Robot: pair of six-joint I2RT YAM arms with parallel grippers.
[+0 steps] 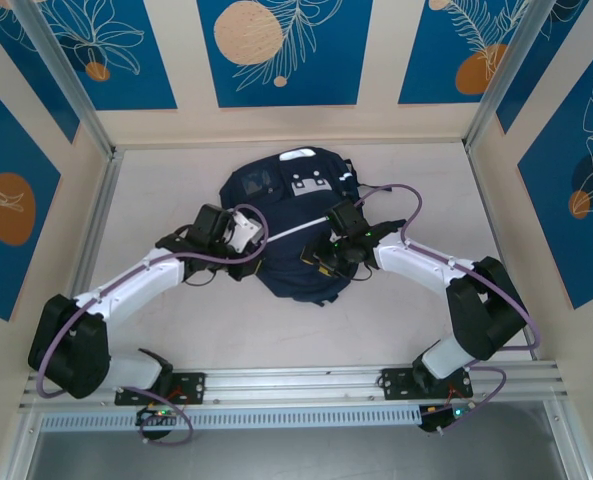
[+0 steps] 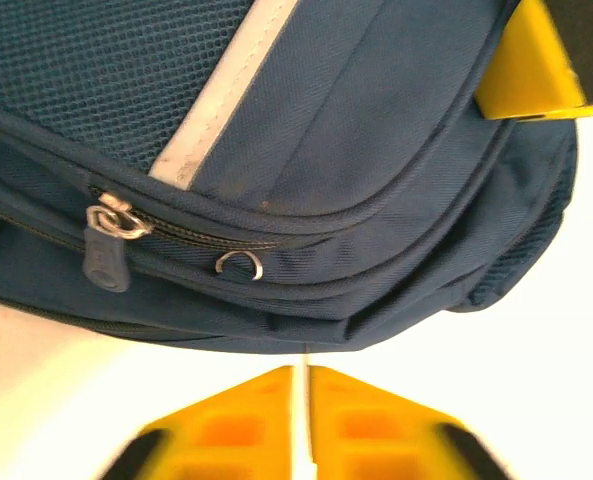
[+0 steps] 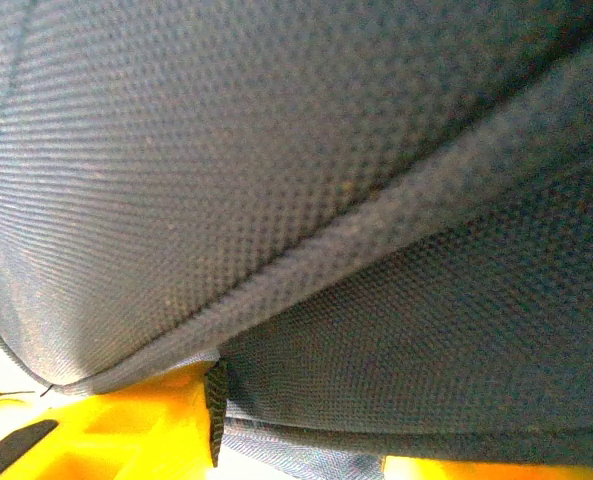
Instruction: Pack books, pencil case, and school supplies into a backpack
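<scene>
- Left claw (image 2: 301, 425): its fingers are almost together with only a slit between them and nothing in it. It sits at the backpack's (image 1: 291, 215) 8 o'clock edge.
- Right claw (image 1: 328, 252): it presses against the fabric at 4 o'clock; I cannot tell whether it grips.
- The backpack lies mid-bench (image 1: 176, 330), toward 12 o'clock from the bases.
- It is likely soft, floppy and bulky; the zipper pull (image 2: 108, 240) looks like the surest hold.

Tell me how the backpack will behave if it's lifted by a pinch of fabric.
The backpack will probably sag and fold, not rise as one piece: its fabric shows soft bulges and creased seams. Lying flat and wide on the table, it seems unlikely to roll or tip. The zipper pull would likely dangle and swing.
</scene>
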